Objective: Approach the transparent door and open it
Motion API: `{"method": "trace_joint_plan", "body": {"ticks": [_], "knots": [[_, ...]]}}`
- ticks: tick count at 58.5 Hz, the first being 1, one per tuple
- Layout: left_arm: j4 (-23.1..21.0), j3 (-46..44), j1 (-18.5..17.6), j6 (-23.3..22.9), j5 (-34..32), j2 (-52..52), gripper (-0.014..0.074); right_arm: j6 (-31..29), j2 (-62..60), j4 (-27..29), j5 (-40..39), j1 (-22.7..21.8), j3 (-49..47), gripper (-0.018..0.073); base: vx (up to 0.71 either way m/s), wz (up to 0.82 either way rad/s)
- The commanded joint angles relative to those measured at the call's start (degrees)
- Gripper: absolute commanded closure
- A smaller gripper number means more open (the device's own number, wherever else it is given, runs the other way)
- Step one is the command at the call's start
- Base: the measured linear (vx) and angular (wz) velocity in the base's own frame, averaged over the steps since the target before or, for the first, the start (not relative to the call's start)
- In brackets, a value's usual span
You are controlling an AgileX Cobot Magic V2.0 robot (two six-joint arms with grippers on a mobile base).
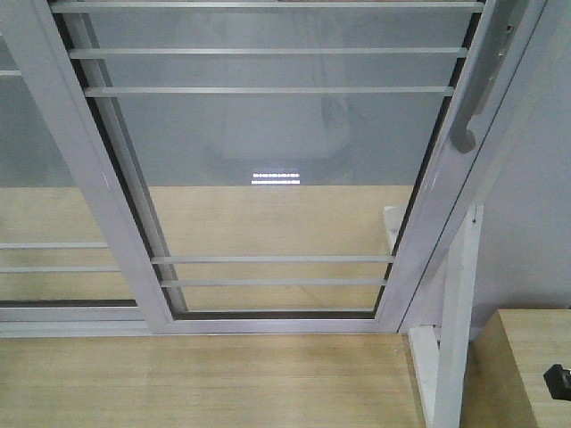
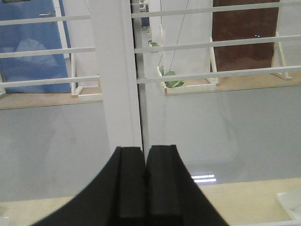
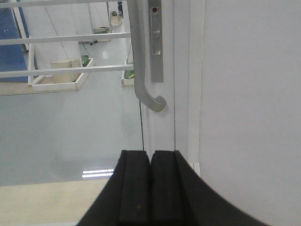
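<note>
**Door position.** In the front view the transparent door (image 1: pixel 268 134) fills the centre of the frame, directly at 12 o'clock from the base. Its white frame tapers toward the wooden floor (image 1: pixel 205 379). Thin horizontal bars (image 1: pixel 268 52) cross the glass in groups near the top and near the bottom. The curved grey pull handle (image 1: pixel 466 134) sits on the right-hand stile, at 2 o'clock in this view. A second glass panel (image 1: pixel 53 214) lies behind the door at 9 o'clock. A white post (image 1: pixel 457 312) stands at 4 o'clock, beside a wooden surface (image 1: pixel 522 366).

**Left arm.** The left gripper (image 2: pixel 145 155) points straight at the glazing. Both black pads are pressed together with nothing between them. A white stile (image 2: pixel 115 70) stands at 12 o'clock from the fingertips, slightly toward 11. The fingertips are apart from it.

**Right arm.** The right gripper (image 3: pixel 150 157) also faces the door squarely. Its pads are clenched against each other and hold nothing. The pull handle (image 3: pixel 139 56) runs down from the top edge at 12 o'clock. Its hooked lower end lies just above the fingertips without touching them. A narrow lock plate (image 3: pixel 156 47) is mounted just beside the handle, toward 1 o'clock. A plain white wall (image 3: pixel 249 103) occupies the side from 1 to 4 o'clock.
</note>
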Motion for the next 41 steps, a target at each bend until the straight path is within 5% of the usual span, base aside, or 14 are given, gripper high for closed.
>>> {"method": "trace_joint_plan", "body": {"ticks": [1, 41], "knots": [[-0.41, 0.85, -0.37, -0.34, -4.87, -0.78, 0.0603, -0.31, -0.89, 0.06, -4.68, -0.21, 0.19, 0.0565, 0.0, 0.0], [-0.41, 0.85, -0.37, -0.34, -5.99, -0.78, 0.0603, -0.36, -0.89, 0.06, -8.3, -0.21, 0.19, 0.0565, 0.0, 0.0]]}}
